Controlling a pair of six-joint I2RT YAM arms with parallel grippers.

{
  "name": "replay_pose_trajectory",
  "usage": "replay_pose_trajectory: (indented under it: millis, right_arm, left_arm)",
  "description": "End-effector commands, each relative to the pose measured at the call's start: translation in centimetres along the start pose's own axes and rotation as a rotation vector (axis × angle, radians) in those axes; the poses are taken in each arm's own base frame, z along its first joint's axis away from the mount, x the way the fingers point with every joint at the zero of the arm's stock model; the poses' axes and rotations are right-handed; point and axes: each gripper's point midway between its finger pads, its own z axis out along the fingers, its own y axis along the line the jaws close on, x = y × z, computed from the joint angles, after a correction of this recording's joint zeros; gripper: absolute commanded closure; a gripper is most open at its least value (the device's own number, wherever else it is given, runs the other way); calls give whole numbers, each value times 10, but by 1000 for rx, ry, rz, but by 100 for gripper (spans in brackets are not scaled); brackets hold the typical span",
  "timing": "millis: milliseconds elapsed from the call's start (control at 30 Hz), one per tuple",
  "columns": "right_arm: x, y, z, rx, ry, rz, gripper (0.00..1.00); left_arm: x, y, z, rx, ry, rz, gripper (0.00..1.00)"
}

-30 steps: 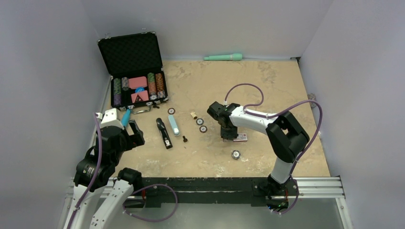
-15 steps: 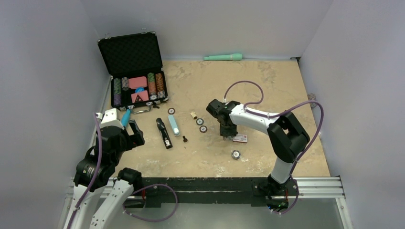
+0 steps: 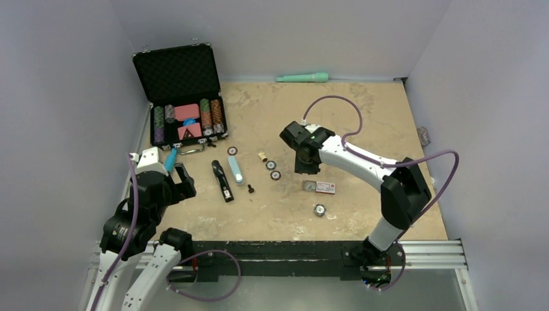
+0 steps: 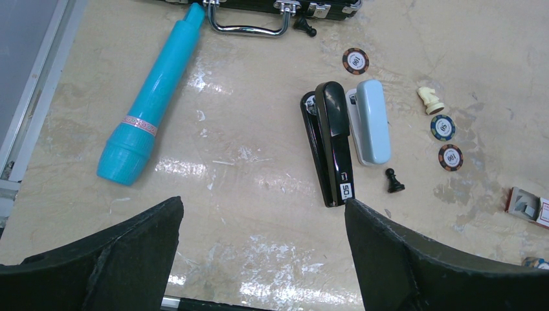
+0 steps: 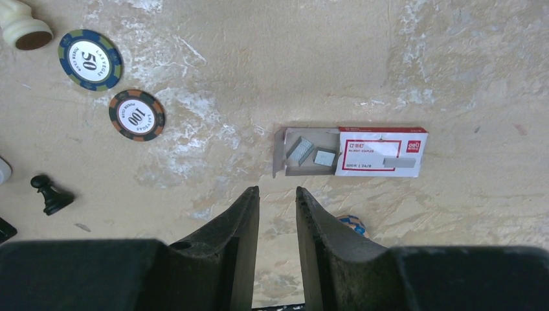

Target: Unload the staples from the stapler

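A black stapler (image 4: 333, 149) lies on the table beside a light blue stapler (image 4: 370, 122); in the top view they are the black stapler (image 3: 222, 180) and the light blue stapler (image 3: 235, 170). Two short grey strips of staples (image 5: 301, 150) sit in the pulled-out tray of a red-and-white staple box (image 5: 379, 151). My right gripper (image 5: 277, 189) hovers just near of that box (image 3: 320, 187), its jaws a narrow gap apart with nothing between them. My left gripper (image 4: 262, 202) stands wide open and empty, near of the black stapler.
An open black case (image 3: 178, 97) of poker chips stands at the back left. A cyan cylinder (image 4: 152, 110) lies left of the staplers. Loose chips (image 5: 90, 59), a black pawn (image 5: 50, 195) and a pale chess piece (image 4: 430, 100) lie between the staplers and the box.
My right gripper has lifted off the staple box and drawn back toward the far side, leaving the box uncovered on the table. The left arm has not moved.
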Motion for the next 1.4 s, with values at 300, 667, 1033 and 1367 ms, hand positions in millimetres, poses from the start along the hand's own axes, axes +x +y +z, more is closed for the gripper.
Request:
replay_pose_trajectory:
  millis: [300, 667, 1033, 1367]
  right_arm:
    - [-8, -27, -24, -119, -10, 122, 68]
    - [7, -70, -23, -88, -13, 267, 17]
    - [3, -120, 3, -33, 9, 432, 24]
    - [1, -163, 26, 13, 32, 539, 45]
  left_arm:
    - [-1, -11, 9, 49, 1, 19, 2]
    - [5, -17, 15, 65, 26, 52, 0]
    - [34, -92, 20, 405, 298, 111, 10]
    - [63, -166, 42, 622, 516, 153, 36]
